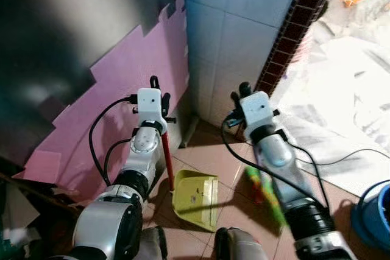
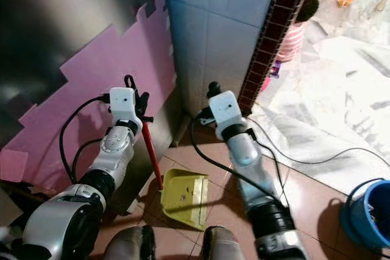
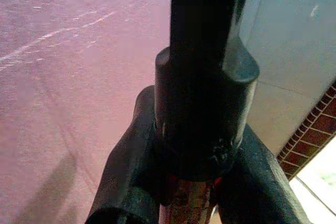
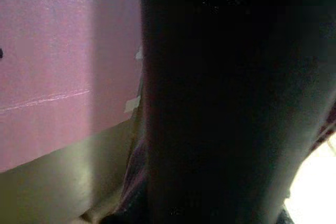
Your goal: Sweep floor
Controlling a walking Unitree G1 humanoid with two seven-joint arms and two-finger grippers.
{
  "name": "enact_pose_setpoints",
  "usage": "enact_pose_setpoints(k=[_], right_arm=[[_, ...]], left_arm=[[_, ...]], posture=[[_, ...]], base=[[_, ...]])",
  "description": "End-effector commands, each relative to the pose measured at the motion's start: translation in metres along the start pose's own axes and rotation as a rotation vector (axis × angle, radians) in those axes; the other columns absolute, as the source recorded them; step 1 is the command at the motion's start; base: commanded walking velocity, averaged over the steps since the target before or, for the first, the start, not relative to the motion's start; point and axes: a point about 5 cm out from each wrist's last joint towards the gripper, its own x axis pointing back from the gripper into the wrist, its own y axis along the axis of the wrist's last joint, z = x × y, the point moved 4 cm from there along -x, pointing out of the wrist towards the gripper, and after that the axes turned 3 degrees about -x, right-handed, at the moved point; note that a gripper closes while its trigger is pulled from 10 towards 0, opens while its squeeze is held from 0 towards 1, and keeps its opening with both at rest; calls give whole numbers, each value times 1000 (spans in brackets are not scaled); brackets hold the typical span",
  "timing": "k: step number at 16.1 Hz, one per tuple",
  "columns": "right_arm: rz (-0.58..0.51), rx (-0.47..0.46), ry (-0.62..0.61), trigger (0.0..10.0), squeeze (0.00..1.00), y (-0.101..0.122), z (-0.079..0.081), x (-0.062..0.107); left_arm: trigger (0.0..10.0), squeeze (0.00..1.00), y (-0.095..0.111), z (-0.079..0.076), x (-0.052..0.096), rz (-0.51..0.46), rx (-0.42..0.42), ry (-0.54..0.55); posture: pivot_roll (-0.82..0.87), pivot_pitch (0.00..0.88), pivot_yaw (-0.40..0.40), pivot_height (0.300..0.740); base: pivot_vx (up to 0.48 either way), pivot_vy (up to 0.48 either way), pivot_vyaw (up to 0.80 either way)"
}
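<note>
The left claw (image 1: 156,83) is raised in front of the robot and clamped on the thin red metal handle (image 1: 166,156) of a yellow-green plastic dustpan (image 1: 196,199); the left wrist view shows both black fingers (image 3: 126,182) pressed against the handle just below its black plastic end cap (image 3: 205,103). The grip sits high on the handle, which by my judgement lets the pan hang upright with its lip on the reddish-brown tiled floor (image 1: 207,156), ready to receive sweepings. The pan rests just in front of the robot, near the corner where a pink foam sheet (image 1: 122,83) meets a pale blue tiled wall (image 1: 237,28). The right claw (image 1: 241,91) is raised at like height; its fingers are closed on a handle, the dark shape that largely blocks the right wrist view. A blurred green and multicoloured broom-like object (image 1: 265,190) hangs just below the right forearm; the right claw holds it by its handle. A blue plastic bucket (image 1: 373,217) stands well apart at the robot's right. Beyond it lies sunlit pavement.
</note>
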Motion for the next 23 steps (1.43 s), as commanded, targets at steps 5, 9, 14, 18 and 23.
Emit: enact_pose_setpoints(k=[5, 9, 14, 18, 23], right_arm=[[46, -217, -49, 10000, 0, -1, -2, -12], [16, -400, -33, 10000, 0, 11, 0, -17], [-34, -582, -3, 10000, 0, 29, -1, -21], [-143, -676, 35, 10000, 0, 61, -11, -27], [-352, -339, 35, 10000, 0, 108, -38, -27]], left_arm=[[10000, 0, -21, -8, 5, 102, 10, -37], [10000, 0, -21, -7, 5, 106, 11, -25], [10000, 0, -20, -7, 4, 109, 18, -19], [10000, 0, -21, -7, 4, 112, 19, -10], [10000, 0, -19, -4, 4, 103, 44, 4]], posture=[[-72, 135, 43, 740], [-74, 130, 41, 740], [-82, 125, 36, 740], [-83, 123, 36, 740], [-89, 114, 36, 740]], base=[[0, -373, 0], [0, -73, 0], [0, 0, 0], [0, 0, 0], [0, 0, 0]])
